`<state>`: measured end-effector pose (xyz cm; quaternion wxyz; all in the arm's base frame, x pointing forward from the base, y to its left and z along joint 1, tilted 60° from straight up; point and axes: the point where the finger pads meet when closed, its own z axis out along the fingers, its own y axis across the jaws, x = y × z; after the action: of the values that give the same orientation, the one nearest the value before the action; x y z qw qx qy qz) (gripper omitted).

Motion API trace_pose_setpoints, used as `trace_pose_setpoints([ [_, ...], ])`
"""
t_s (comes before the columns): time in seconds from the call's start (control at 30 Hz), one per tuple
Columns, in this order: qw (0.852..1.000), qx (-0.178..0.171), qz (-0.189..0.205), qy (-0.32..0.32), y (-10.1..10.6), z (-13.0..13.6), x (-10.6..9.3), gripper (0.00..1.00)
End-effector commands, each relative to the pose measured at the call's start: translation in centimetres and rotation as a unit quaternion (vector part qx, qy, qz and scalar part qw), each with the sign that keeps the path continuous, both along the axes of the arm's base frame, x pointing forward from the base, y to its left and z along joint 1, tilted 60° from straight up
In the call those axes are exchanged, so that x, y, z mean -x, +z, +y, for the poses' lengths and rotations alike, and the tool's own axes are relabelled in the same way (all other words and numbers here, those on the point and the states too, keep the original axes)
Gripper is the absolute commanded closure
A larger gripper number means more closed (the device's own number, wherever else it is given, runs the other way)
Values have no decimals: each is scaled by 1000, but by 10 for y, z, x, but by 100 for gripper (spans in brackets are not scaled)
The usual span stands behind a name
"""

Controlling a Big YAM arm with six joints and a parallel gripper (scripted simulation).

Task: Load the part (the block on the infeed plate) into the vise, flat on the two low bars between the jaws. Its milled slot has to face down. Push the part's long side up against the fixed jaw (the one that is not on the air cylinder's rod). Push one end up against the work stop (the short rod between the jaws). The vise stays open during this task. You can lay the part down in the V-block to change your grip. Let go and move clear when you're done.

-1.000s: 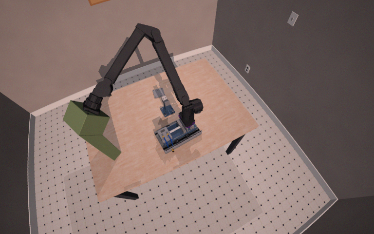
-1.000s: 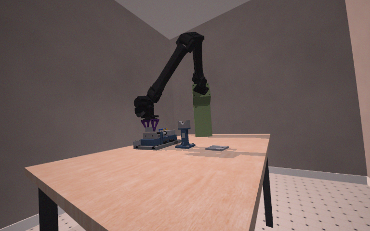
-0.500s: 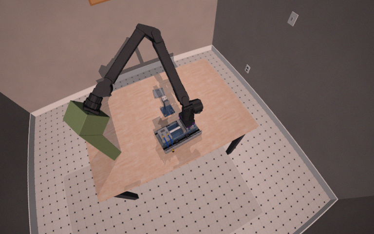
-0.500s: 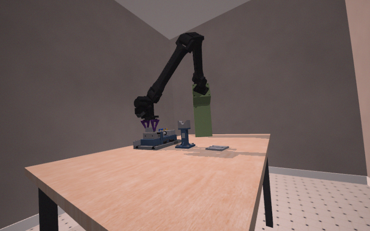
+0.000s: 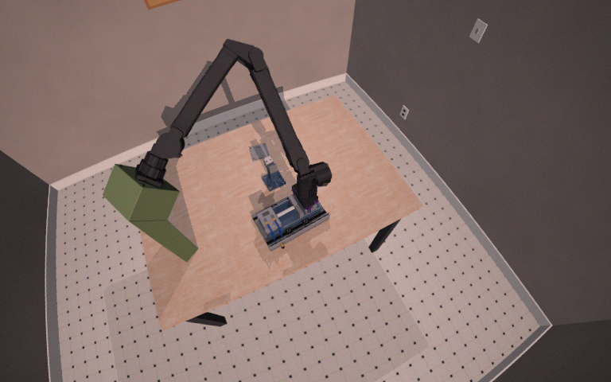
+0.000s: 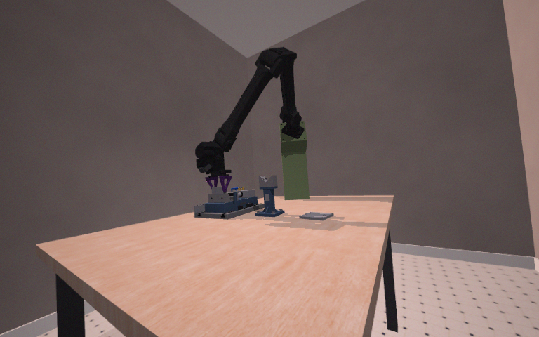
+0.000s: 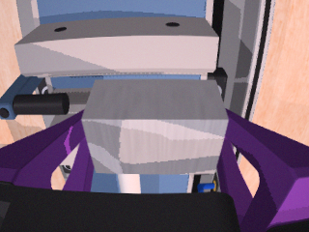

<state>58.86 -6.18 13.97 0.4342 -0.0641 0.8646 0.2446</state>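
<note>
Claw [image 5: 310, 208] [image 6: 218, 188] [image 7: 154, 115] points down over the vise [image 5: 293, 220] [image 6: 230, 203] [image 7: 116, 55], gripping the block [image 6: 217, 190] [image 7: 155, 130].

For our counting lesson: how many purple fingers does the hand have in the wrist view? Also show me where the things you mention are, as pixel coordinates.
2: one purple finger [image 7: 29, 150] left of the gray block [image 7: 154, 99], another purple finger [image 7: 285, 155] right.

Black arm [image 6: 246, 97] over vise [image 6: 222, 206], V-block [image 6: 268, 182] beside
</note>
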Motion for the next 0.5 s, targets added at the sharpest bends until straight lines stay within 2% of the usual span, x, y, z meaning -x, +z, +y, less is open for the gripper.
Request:
trace_pose_setpoints([
  [0.0,1000,-1,-8,4,5,9,-9,100],
  [0.17,1000,-1,-6,4,2,10,-10,100],
  [0.2,1000,1,-14,4,11,10,-9,100],
  [0.37,1000,-2,-4,4,-1,11,-11,100],
  [0.47,1000,-1,-6,4,1,12,-11,100],
])
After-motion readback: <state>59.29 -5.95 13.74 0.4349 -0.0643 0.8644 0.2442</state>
